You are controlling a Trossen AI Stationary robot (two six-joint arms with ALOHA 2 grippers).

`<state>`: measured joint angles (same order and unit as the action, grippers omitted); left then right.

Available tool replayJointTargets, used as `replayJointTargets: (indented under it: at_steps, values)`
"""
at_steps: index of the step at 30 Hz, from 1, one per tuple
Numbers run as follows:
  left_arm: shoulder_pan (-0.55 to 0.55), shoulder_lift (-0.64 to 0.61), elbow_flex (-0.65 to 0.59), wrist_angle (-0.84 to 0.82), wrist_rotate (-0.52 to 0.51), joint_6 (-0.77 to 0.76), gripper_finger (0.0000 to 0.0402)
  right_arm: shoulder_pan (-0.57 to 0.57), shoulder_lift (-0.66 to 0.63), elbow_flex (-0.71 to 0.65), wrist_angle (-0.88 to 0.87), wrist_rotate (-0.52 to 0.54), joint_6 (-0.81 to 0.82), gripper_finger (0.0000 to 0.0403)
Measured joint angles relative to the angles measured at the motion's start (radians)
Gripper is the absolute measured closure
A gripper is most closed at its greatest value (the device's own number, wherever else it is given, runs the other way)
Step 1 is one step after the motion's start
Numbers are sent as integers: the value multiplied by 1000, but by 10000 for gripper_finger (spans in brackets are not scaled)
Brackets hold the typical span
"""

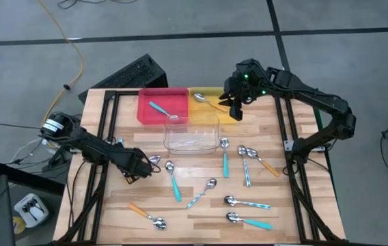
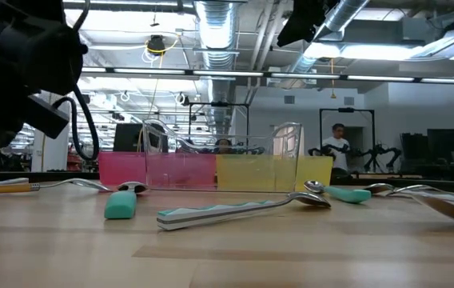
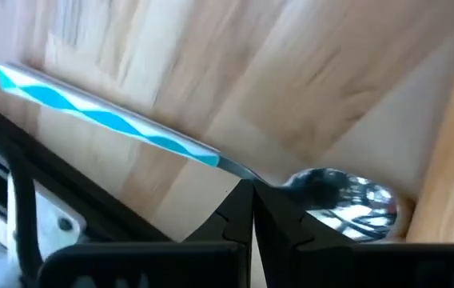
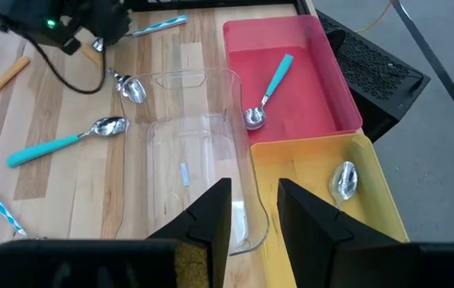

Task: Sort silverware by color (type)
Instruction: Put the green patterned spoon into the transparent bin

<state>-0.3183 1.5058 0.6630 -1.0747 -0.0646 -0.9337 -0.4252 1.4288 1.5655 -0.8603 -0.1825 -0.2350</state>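
The silverware lies mostly loose on the wooden counter (image 1: 201, 219), in front of three trays. A teal-handled spoon (image 1: 160, 109) rests in the red tray (image 1: 146, 102), and an orange-handled spoon (image 1: 211, 102) lies in the yellow tray (image 1: 211, 91) beside it. The clear tray (image 1: 192, 134) stands just in front of those two, near the counter's middle.

Out on the boards, another teal spoon (image 1: 173, 181) lies beside a striped pale blue one (image 1: 203, 193), with a third teal spoon (image 1: 225, 157) just right of the clear tray. Farther right sit a striped spoon (image 1: 245, 164) and an orange one (image 1: 262, 162), their bowls close together. Near the front edge lie an orange spoon (image 1: 146, 213), a striped spoon (image 1: 247, 202) and a teal spoon (image 1: 248, 220) (these last two nearly parallel).

The left gripper (image 1: 139, 166) is down at the counter, left of the clear tray, its fingers (image 3: 235, 220) pressed together on the neck of a striped pale blue spoon (image 3: 115, 120), whose bowl shows just beyond them.

The right gripper (image 1: 236, 108) hangs above the yellow tray's right end, fingers (image 4: 211, 212) apart with nothing between them; below it the yellow and clear trays meet.

Across the room behind the counter, a person (image 2: 337, 148) stands by dark equipment. A dark keyboard-like object (image 1: 129, 75) lies on the floor past the red tray, and a yellow cable (image 1: 71, 55) trails there.
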Motion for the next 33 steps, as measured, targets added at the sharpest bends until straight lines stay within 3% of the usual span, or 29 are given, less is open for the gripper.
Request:
replayJointTargets:
  at_steps: [8,17,23,25,30,33]
  values:
    - [-9,31,7,21,-13,197,401,0,0,0,0,0,0,275]
    - [-26,37,146,229,-44,328,401,0,0,0,1,0,-2,275]
    - [-44,36,252,231,-128,364,401,0,0,0,1,-6,-2,275]
    - [-51,36,284,213,-143,384,401,0,0,-2,3,-44,-2,275]
    - [-69,35,356,145,-154,429,401,34,0,-113,153,-274,-2,275]
    - [-82,34,397,90,-157,452,401,90,0,-217,282,-290,-7,275]
